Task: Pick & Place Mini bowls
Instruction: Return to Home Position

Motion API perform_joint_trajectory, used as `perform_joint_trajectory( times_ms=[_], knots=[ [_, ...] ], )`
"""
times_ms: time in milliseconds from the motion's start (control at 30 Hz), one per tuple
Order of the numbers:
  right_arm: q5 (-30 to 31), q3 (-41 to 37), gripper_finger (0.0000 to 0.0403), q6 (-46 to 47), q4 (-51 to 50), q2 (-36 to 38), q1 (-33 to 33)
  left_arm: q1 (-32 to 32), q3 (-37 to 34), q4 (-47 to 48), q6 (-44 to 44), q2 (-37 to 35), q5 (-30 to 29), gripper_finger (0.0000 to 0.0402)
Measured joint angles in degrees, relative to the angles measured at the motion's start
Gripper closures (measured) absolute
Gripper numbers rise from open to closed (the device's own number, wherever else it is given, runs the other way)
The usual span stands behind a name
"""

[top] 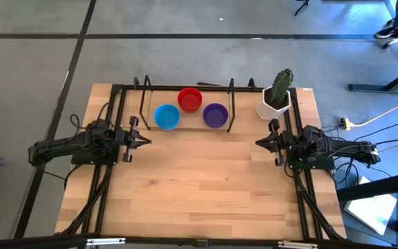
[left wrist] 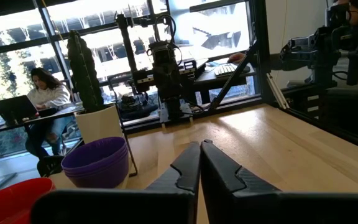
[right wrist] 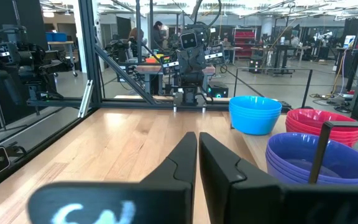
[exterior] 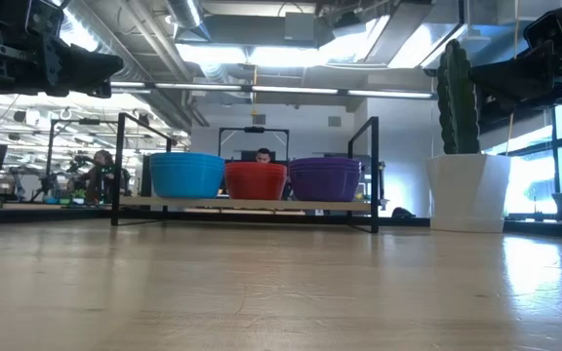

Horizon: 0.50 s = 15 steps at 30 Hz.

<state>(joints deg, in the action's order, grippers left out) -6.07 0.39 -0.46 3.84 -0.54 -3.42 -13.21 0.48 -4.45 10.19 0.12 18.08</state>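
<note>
Mini bowls sit stacked on the shelf; left hand and right hand closed, empty.

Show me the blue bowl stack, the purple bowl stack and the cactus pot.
blue bowl stack (top: 166, 116), high view, inside the top bowl.
purple bowl stack (top: 215, 115), high view, inside the top bowl.
cactus pot (exterior: 468, 192), low view, white front wall.

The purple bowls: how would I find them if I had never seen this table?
Start at the wooden table and find the low black-framed shelf near its far edge. Three stacks of bowls sit on it. The purple bowls are the stack nearest the white cactus pot; the red bowls and blue bowls lie farther from it.
</note>
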Motion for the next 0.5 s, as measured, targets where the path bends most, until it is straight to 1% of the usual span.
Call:
perform_joint_trajectory(
  times_ms=[500],
  knots=[
    [0.0,0.0,0.0382,0.0,0.0,0.0,0.0,0.0,0.0,0.0,0.0,0.0,0.0,0.0394]
  ],
)
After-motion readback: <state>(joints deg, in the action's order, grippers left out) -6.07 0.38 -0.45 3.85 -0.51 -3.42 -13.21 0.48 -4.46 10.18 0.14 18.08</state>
